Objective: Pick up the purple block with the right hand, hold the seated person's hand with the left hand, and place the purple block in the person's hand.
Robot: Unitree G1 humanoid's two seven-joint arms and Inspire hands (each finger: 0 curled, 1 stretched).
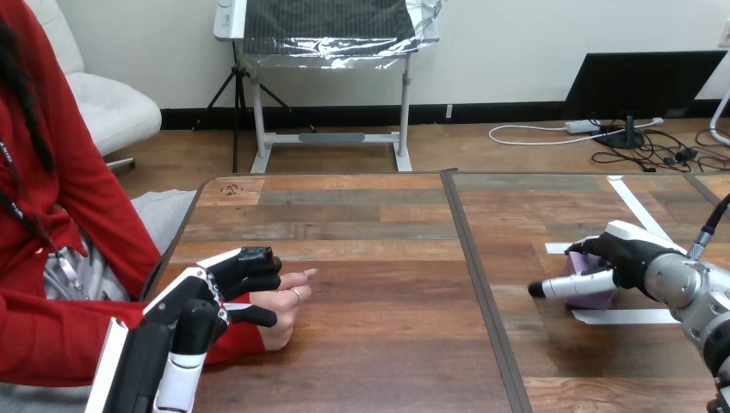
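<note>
Wooden table [361, 258] beneath purple block [600, 298]

The table [379, 370] was planked in patchy browns, reddish and grey, with a dark seam [486, 301] down its middle and white tape strips [633, 316] at the right; the purple block [596, 298] was pale lilac; the left hand [225, 280] and right hand [624, 254] were black with white shells; the right forearm [689, 288] was silver; the person's sleeve [52, 335] was red

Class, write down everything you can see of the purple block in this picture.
The purple block is pale lilac, flat-faced, material unclear, and mostly hidden. It appears to rest on the wooden table at its right side, by white tape marks. The right hand is curled over it, thumb across its front.
</note>
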